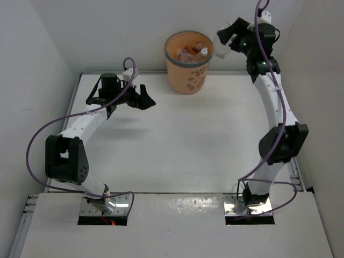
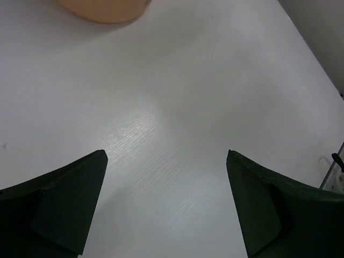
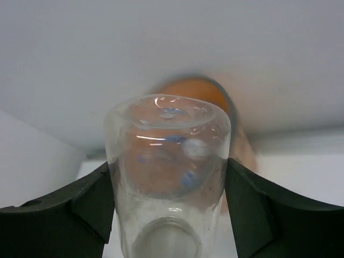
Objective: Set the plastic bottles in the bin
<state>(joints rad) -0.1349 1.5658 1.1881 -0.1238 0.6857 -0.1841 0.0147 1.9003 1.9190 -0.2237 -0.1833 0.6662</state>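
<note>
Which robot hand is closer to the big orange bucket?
The right. The right gripper holds a clear plastic bottle beside the grey rim of the round orange bin, on its right. The left gripper hangs open over the white table, farther off to its left.

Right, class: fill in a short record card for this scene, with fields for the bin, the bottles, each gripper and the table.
bin: orange-tan, grey rim, upright at the far edge of the table
bottles in bin: several, with blue and white caps showing
right gripper: shut on a clear bottle, raised beside the bin's right rim
left gripper: open, empty, over bare table
bottles on table: none in view
</note>
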